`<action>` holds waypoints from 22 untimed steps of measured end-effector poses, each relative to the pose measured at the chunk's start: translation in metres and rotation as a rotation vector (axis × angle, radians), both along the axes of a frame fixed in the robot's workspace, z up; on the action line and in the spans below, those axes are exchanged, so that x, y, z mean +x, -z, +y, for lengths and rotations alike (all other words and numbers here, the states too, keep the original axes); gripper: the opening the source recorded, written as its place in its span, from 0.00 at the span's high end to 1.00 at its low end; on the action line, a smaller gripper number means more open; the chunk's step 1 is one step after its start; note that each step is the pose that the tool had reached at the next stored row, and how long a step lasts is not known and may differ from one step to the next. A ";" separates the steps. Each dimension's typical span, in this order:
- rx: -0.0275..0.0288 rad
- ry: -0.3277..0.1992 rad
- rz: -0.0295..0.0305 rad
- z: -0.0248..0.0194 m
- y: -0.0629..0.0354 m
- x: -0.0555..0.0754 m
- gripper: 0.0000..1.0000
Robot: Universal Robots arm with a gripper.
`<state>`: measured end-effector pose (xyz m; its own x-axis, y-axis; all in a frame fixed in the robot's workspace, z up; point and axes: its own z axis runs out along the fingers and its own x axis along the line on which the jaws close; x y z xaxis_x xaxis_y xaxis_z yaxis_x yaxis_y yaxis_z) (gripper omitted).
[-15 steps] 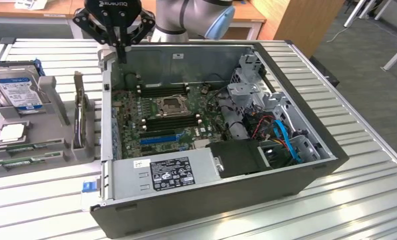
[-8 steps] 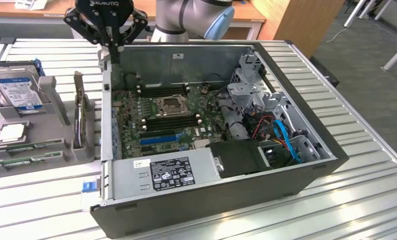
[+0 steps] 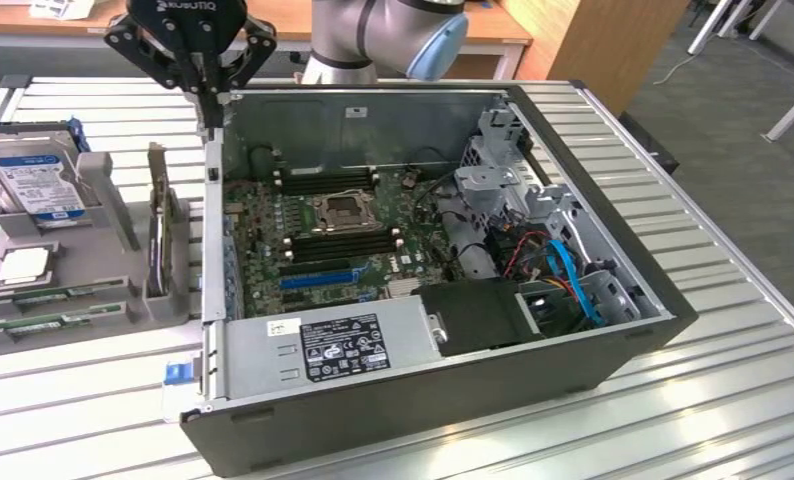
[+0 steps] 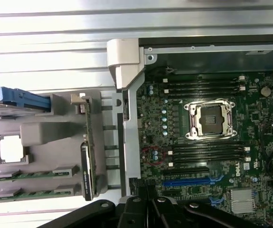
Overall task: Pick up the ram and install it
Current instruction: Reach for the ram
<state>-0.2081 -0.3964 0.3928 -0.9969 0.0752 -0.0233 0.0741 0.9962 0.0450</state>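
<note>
**Gripper poised over the case's far corner, ram in its holder**

The gripper hung over the far corner of the open computer case, on the exterior view's left, just above the case's side wall. Its fingers were drawn together to a narrow point, with nothing seen between them.

Neither stick had been lifted. One ram stick and a second ram stick lay side by side in slots at the near end of the grey holder, outside the case on the exterior view's left and well apart from the gripper. On the same holder a square processor chip sat just beyond the sticks, a hard drive stood at the far end, and an expansion card stood on edge along the side nearest the case.

Inside the case the motherboard lay flat, with the processor socket between two banks of black memory slots; no green stick could be seen in them. A power supply filled the near part of the case. Everything rested on a slatted metal table
</note>
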 end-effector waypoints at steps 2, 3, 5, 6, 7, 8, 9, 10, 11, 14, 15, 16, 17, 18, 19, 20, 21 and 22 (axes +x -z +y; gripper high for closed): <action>0.0001 0.000 0.0000 0.0000 0.0000 -0.004 0.86; 0.0000 0.000 -0.0001 0.0000 0.0001 -0.005 0.86; 0.0000 0.000 0.0000 0.0000 0.0001 -0.008 0.86; 0.0000 0.000 0.0000 0.0000 0.0001 -0.009 0.86; 0.0000 0.000 0.0000 0.0000 0.0001 -0.011 0.86; 0.0001 0.000 0.0000 0.0000 0.0002 -0.013 0.86; 0.0000 0.000 0.0001 0.0000 0.0001 -0.015 0.86; 0.0000 0.000 0.0001 0.0000 0.0001 -0.017 0.86; 0.0000 0.000 0.0000 0.0001 0.0002 -0.020 0.86; 0.0000 0.000 0.0000 0.0002 0.0003 -0.027 0.86; 0.0001 0.000 0.0000 0.0002 0.0003 -0.029 0.86; 0.0000 0.000 0.0000 0.0002 0.0003 -0.032 0.86; 0.0001 0.000 0.0000 0.0002 0.0003 -0.034 0.86; 0.0001 0.000 0.0001 0.0002 0.0004 -0.036 0.86; 0.0001 0.000 0.0001 0.0002 0.0004 -0.038 0.86; 0.0000 0.000 0.0001 0.0003 0.0004 -0.040 0.86; 0.0000 0.000 0.0001 0.0003 0.0005 -0.042 0.86; 0.0000 0.000 0.0002 0.0003 0.0005 -0.044 0.86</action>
<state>-0.2525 -0.3961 0.3924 -0.9969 0.0754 -0.0231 0.0743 0.9962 0.0450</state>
